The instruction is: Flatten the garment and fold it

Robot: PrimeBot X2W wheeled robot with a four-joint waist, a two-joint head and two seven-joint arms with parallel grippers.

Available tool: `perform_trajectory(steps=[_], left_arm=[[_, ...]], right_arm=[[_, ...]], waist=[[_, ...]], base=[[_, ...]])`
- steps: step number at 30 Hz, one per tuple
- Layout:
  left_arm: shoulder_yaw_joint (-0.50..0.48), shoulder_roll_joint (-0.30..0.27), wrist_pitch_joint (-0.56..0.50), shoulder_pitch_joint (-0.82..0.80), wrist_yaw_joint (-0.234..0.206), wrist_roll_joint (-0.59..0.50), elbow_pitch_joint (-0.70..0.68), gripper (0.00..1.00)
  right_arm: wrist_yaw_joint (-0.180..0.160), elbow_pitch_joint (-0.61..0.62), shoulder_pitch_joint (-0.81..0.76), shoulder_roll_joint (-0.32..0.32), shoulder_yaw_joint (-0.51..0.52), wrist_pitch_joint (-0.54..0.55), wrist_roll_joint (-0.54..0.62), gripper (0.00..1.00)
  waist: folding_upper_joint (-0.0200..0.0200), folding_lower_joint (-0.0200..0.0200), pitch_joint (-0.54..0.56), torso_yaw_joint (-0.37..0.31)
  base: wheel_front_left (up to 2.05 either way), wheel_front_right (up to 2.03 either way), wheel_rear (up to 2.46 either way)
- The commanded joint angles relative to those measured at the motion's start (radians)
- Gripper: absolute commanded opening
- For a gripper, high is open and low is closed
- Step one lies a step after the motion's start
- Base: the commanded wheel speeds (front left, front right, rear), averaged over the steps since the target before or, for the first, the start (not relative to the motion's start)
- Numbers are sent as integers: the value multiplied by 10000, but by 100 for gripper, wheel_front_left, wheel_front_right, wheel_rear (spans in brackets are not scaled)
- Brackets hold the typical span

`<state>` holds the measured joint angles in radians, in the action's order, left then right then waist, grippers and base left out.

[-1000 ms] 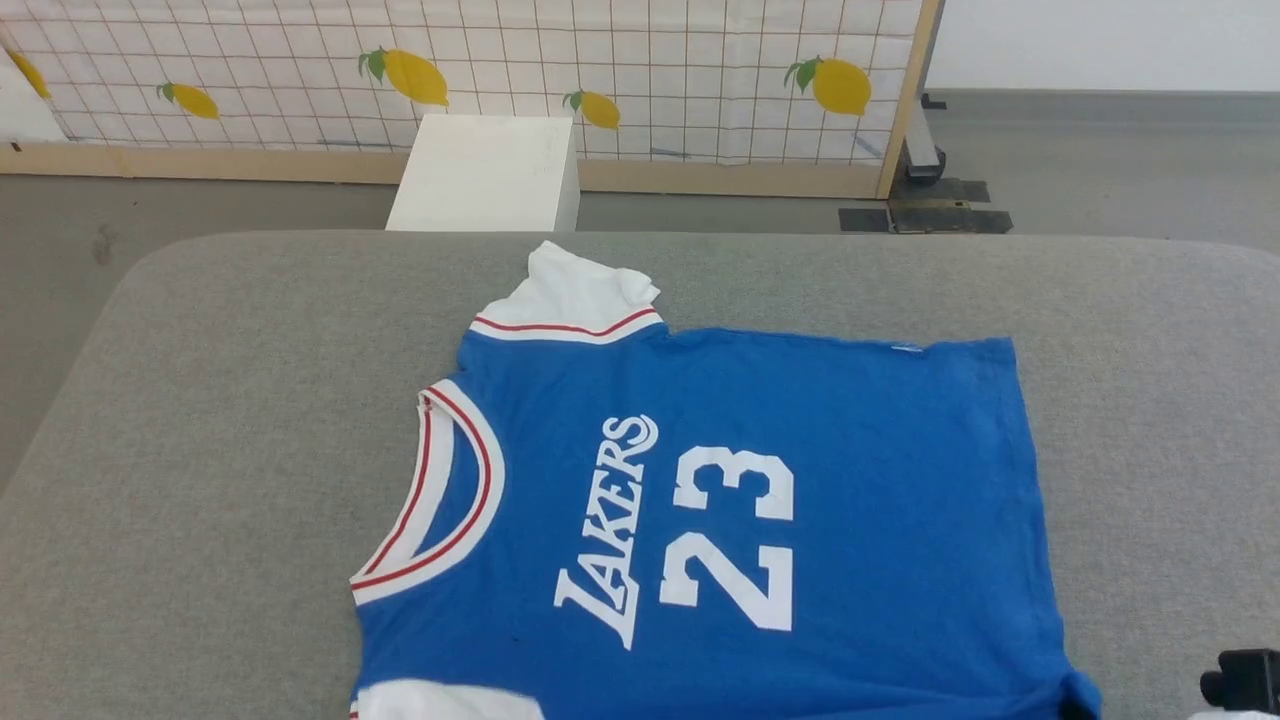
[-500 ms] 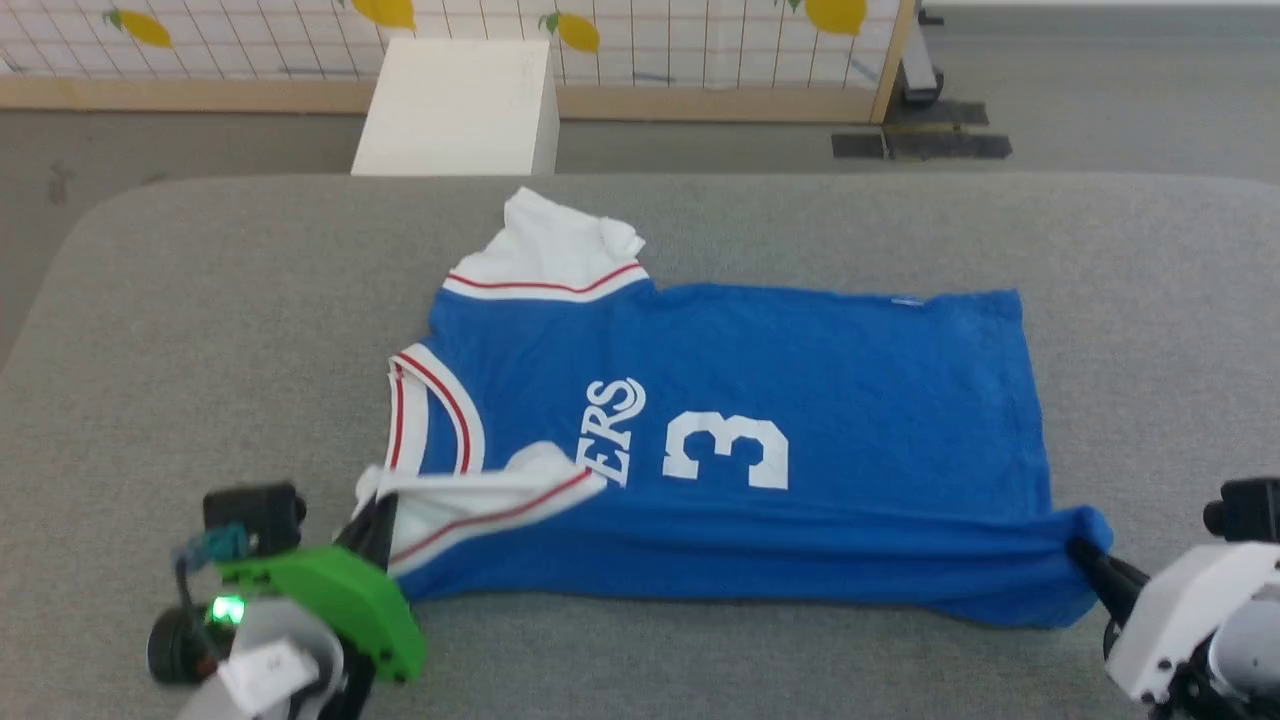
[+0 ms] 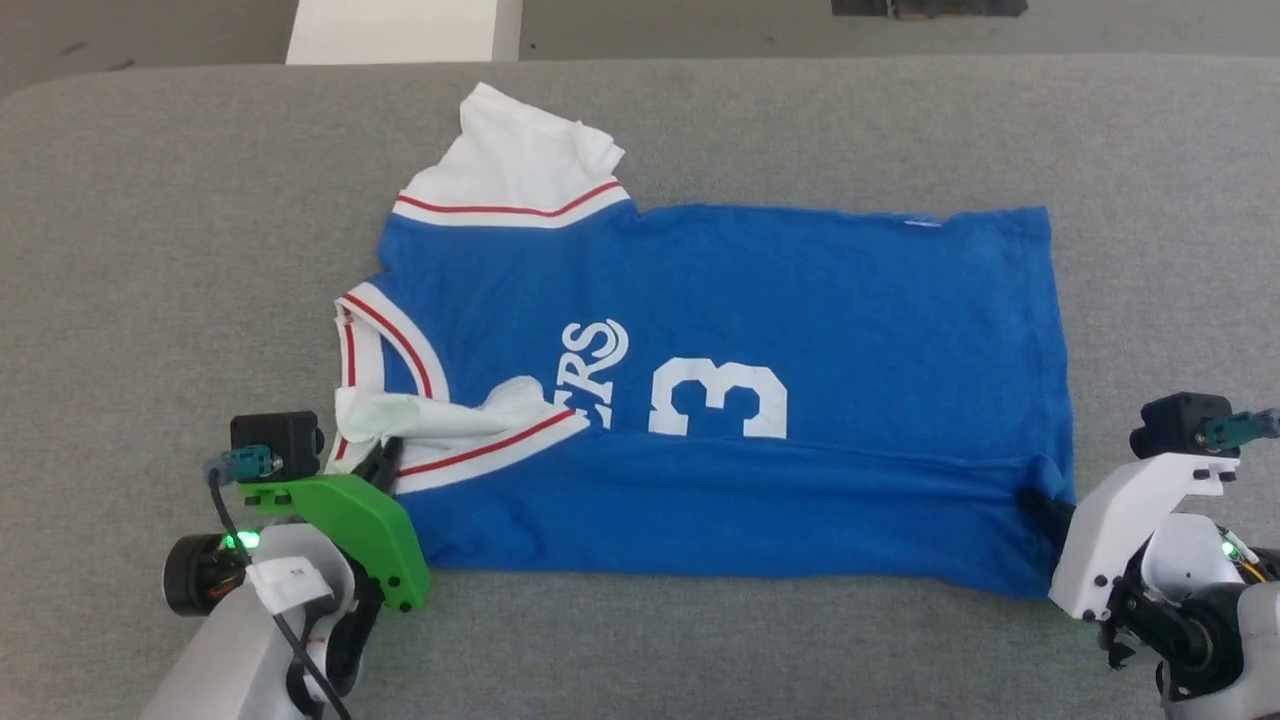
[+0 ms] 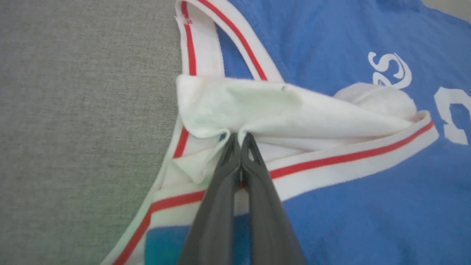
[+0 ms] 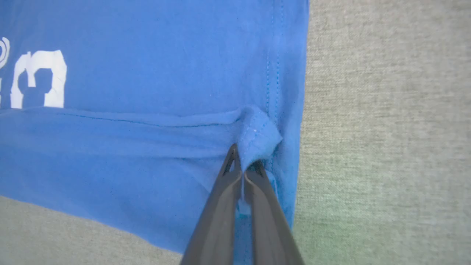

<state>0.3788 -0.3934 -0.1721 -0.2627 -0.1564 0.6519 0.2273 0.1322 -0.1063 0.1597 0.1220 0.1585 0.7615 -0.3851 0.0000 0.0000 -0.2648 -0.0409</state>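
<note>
The royal-blue garment [image 3: 800,300] lies on the grey padded surface, neck to the left and hem to the right. Its near long edge is doubled over the chest, so only "ERS" and a white 3 [image 3: 720,398] show. My left gripper [image 3: 385,460] is shut on the near white sleeve [image 4: 257,106], pinching it over the striped neck trim [image 4: 198,44]. My right gripper [image 3: 1035,505] is shut on the near hem corner [image 5: 257,136], a small bunch of blue cloth held above the layer below. The far white sleeve [image 3: 510,150] lies flat at the back.
The grey padded surface [image 3: 150,250] reaches well beyond the shirt on the left, right and front. A white box [image 3: 400,25] stands on the floor past the surface's far edge.
Both grippers have kept the near edge doubled over the shirt, and the fold line still sits just below the 3. The head camera has tilted down, shifting the whole picture.
</note>
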Motion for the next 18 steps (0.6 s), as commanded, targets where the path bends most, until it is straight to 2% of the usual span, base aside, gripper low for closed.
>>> perform_trajectory(steps=[1,2,3,4,6,8,12,18], left_arm=[[66,109,50,-229,113,58,169,0],[87,155,62,-259,159,90,262,0],[104,208,101,-291,207,123,371,0],[104,250,122,-310,232,161,439,15],[67,259,201,-335,243,192,486,100],[-99,239,287,-269,138,290,354,100],[-507,-56,102,255,-452,431,-319,100],[-515,-588,-1479,1644,-1664,581,-1878,100]], right_arm=[[-15,-145,157,-50,36,108,87,0],[-15,-200,169,-60,46,157,122,0],[-15,-234,175,-85,68,154,112,22],[-15,-227,179,-109,111,105,76,100],[-15,-115,179,-143,208,-107,-35,100],[-15,96,116,-194,411,-353,-199,100],[-15,745,-259,-283,840,-716,-471,100],[-15,1777,-1105,-481,1476,-796,-637,100]], waist=[[0,0,-73,-20],[0,0,-58,3],[0,0,-8,27],[0,0,46,46],[0,0,182,79],[0,0,336,123],[0,0,685,193],[0,0,932,266]], base=[[0,0,0],[0,0,0],[0,0,0],[0,0,0],[0,0,0],[0,0,0],[0,0,0],[0,0,0]])
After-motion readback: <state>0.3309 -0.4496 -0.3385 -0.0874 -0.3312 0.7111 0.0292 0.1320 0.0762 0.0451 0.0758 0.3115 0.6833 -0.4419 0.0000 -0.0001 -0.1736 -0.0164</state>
